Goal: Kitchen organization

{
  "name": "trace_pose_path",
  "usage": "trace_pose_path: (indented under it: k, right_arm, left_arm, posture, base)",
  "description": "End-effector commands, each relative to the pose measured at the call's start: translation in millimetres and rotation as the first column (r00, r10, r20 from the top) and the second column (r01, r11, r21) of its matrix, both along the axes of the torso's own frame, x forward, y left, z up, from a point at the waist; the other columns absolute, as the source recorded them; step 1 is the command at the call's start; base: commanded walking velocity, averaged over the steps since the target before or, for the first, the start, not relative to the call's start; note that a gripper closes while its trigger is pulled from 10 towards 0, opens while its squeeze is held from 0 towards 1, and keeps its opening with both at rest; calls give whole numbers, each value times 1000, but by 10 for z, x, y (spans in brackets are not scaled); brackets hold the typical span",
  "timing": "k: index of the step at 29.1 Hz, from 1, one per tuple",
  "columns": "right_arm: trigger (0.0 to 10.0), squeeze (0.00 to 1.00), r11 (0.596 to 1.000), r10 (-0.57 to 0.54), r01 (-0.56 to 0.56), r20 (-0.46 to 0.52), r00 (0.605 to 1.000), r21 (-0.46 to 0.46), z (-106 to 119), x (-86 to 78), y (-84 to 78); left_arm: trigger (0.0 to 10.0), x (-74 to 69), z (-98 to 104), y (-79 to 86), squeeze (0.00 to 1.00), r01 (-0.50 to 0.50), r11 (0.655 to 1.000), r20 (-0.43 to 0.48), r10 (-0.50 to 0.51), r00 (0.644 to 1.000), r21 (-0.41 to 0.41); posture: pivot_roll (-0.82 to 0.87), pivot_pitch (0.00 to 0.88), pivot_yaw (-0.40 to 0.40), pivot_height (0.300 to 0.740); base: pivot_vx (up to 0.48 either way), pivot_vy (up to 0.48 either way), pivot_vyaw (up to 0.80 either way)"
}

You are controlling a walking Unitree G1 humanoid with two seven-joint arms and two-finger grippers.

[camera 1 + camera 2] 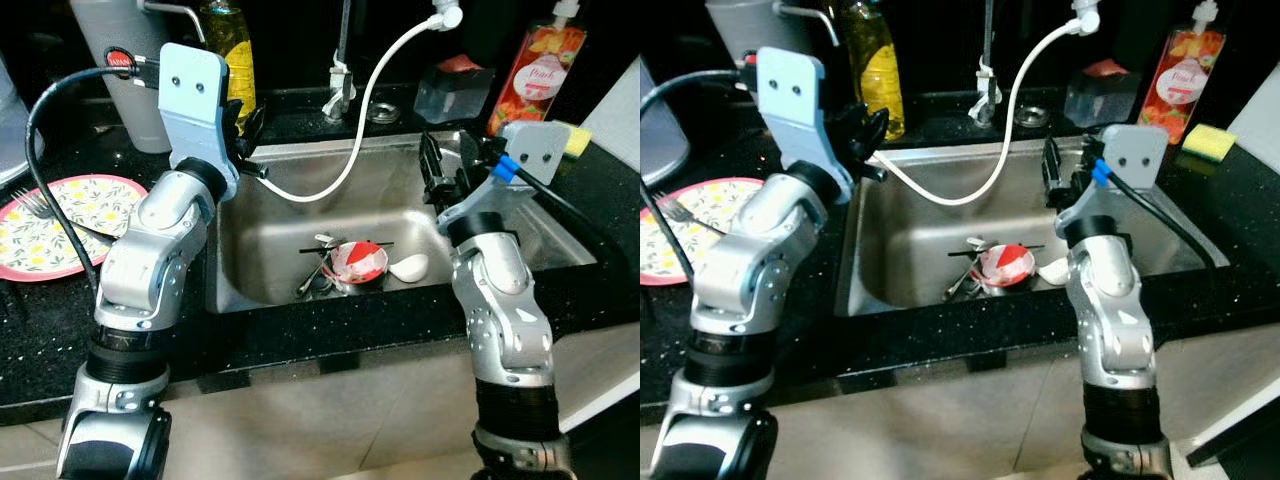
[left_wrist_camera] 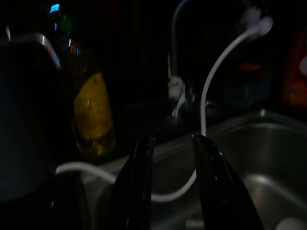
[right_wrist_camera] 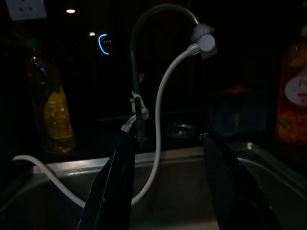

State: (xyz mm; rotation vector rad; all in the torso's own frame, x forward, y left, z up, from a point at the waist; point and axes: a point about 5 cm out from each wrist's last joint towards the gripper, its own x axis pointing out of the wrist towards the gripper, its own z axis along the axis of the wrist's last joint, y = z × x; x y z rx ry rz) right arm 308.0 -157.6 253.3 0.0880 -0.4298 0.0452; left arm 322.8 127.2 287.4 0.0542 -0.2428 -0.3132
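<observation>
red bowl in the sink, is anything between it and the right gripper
Nothing visible blocks it. The right gripper is open above the sink's right side, with bare basin between it and the red bowl. The white hose hangs to the bowl's left; utensils and a white object lie beside the bowl.

The two head pictures are bright in the middle. Light falls from above onto the metal sink (image 1: pixel 560 240), and its walls shine. The silver arms shine too. The black desk (image 1: pixel 300 340) shows tiny sparkles. The far wall behind the tap is almost black. Both head pictures are sharp, with no blur.

The two wrist pictures are very dark. There the yellow bottle (image 2: pixel 93 112) glows a little, and the white hose (image 3: pixel 163 110) is the brightest thing. The black fingers (image 2: pixel 139 191) up close look soft and fuzzy. Small lights glow far back.
</observation>
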Motion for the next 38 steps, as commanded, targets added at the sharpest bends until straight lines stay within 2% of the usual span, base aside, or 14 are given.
trace_pose_path:
  k: [1,7,12,15,16,17,21,22,23,28,34,35,36,38]
  right_arm:
    - [10000,0,1000,-4,4,16,1000,0,46,-8,-9]
    - [10000,0,999,-15,16,28,1000,-29,104,26,-78]
    - [10000,0,999,23,-23,-11,1000,-25,-19,47,35]
    - [10000,0,998,50,-51,-4,999,-27,30,117,71]
    - [10000,0,998,50,-51,-4,999,-27,30,117,71]
    - [10000,0,998,58,-58,3,998,-26,61,164,77]
    - [10000,0,997,74,-74,18,997,-31,97,165,141]
    - [10000,0,997,74,-74,18,997,-31,97,165,141]
    - [10000,0,997,74,-73,15,997,-26,72,128,140]
    - [10000,0,998,62,-62,-4,998,-3,-2,94,109]
    - [10000,0,998,69,-69,6,998,15,22,123,155]
    - [10000,0,997,77,-77,4,997,16,13,126,174]
    - [10000,0,996,88,-88,3,996,13,11,132,203]
    - [10000,0,995,102,-102,3,995,7,20,136,237]
  left_arm:
    - [10000,-9,-16,69,0,-35,999,-13,35,999,4]
    - [10000,52,-112,235,0,-156,987,-94,151,984,-47]
    - [10000,-5,-220,493,0,-279,955,-118,290,950,102]
    - [10000,27,-412,747,0,-492,865,-300,497,814,100]
    - [10000,27,-412,747,0,-492,865,-300,497,814,100]
    - [10000,-8,-557,921,0,-629,773,-405,603,687,83]
    - [10000,-75,-668,1217,0,-790,613,-495,693,525,21]
    - [10000,-75,-668,1217,0,-790,613,-495,693,525,21]
    - [10000,-75,-737,1318,0,-832,553,-520,721,457,36]
    - [10000,-1,-687,1378,0,-838,537,-497,756,426,97]
    - [10000,142,-562,1417,0,-822,558,-469,759,451,113]
    - [10000,169,-529,1415,322,-823,559,-462,759,459,102]
    - [10000,198,-475,1408,1000,-821,565,-452,755,474,82]
    - [10000,237,-407,1393,1000,-822,567,-445,749,491,47]
  posture:
    - [77,11,22,740]
    - [82,24,-3,740]
    - [137,3,-38,740]
    - [177,7,-42,740]
    - [177,7,-42,740]
    - [181,8,-41,740]
    - [143,0,-28,740]
    - [143,0,-28,740]
    - [138,0,-26,740]
    - [171,20,-9,740]
    - [189,24,-25,740]
    - [191,22,-27,740]
    - [183,29,-30,740]
    - [170,29,-32,740]
  base:
    - [0,0,0]
    - [0,0,0]
    - [0,0,0]
    - [0,0,0]
    - [0,0,0]
    - [0,0,0]
    - [0,0,0]
    - [0,0,0]
    - [0,0,0]
    - [0,0,0]
    - [0,0,0]
    - [0,0,0]
    - [0,0,0]
    - [0,0,0]
